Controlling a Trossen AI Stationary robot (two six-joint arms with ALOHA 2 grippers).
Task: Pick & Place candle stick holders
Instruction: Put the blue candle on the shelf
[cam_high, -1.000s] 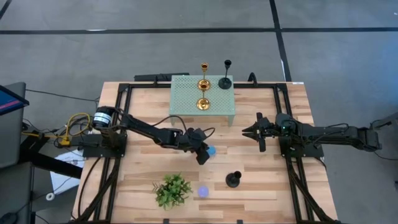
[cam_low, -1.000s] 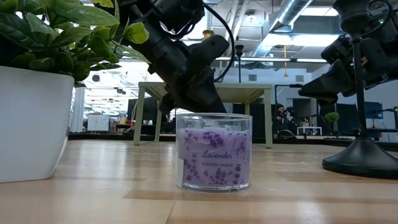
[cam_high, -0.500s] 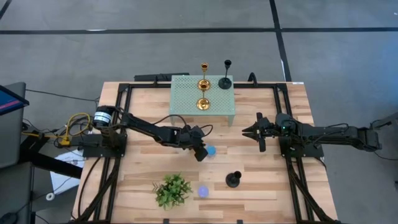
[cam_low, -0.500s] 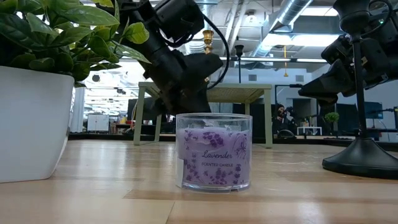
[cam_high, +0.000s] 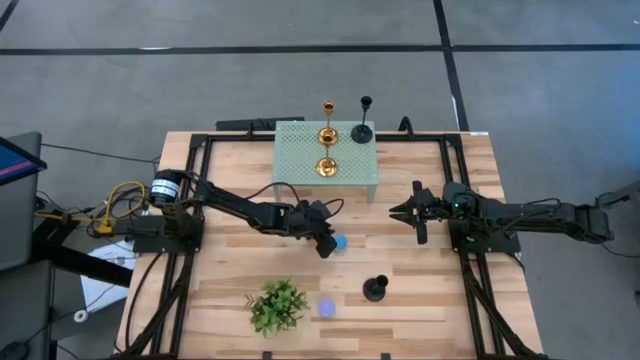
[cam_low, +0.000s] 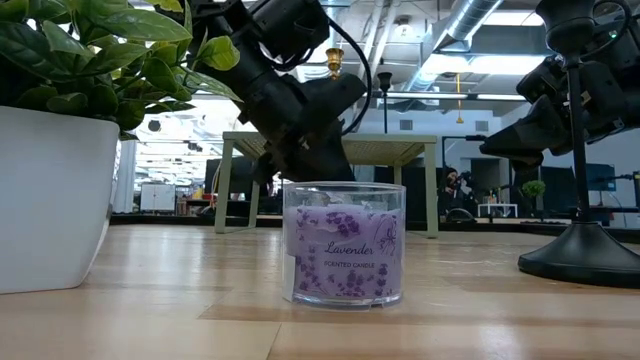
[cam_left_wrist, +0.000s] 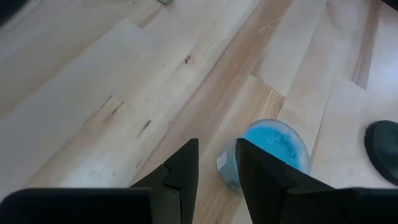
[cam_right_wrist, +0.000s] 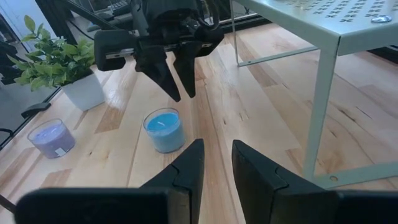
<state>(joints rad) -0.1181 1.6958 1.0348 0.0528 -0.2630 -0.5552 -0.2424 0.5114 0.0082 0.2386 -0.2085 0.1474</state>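
Two gold candle stick holders (cam_high: 328, 133) (cam_high: 327, 167) and one black holder (cam_high: 362, 132) stand on their round bases on the pale green stand (cam_high: 300, 160) at the far edge. The other black holder (cam_high: 375, 289) stands on the table near the front; it also shows in the low view (cam_low: 580, 250). My left gripper (cam_high: 326, 250) hangs at mid table, just left of a blue candle (cam_high: 341, 242), with a narrow gap between its fingers (cam_left_wrist: 216, 152) and nothing in it. My right gripper (cam_high: 398, 211) waits right of the stand, narrowly open and empty (cam_right_wrist: 216, 152).
A purple candle jar (cam_high: 326, 307) and a potted green plant (cam_high: 277, 305) stand near the front edge, left of the black holder. The stand's thin legs (cam_right_wrist: 317, 118) rise from the table between the two arms. Black frame rails (cam_high: 470, 290) run along the table's sides.
My left gripper has kept its height beside the blue candle, shifted slightly toward the table's left edge, then come partway back. The candle and the holders have stayed where they were.
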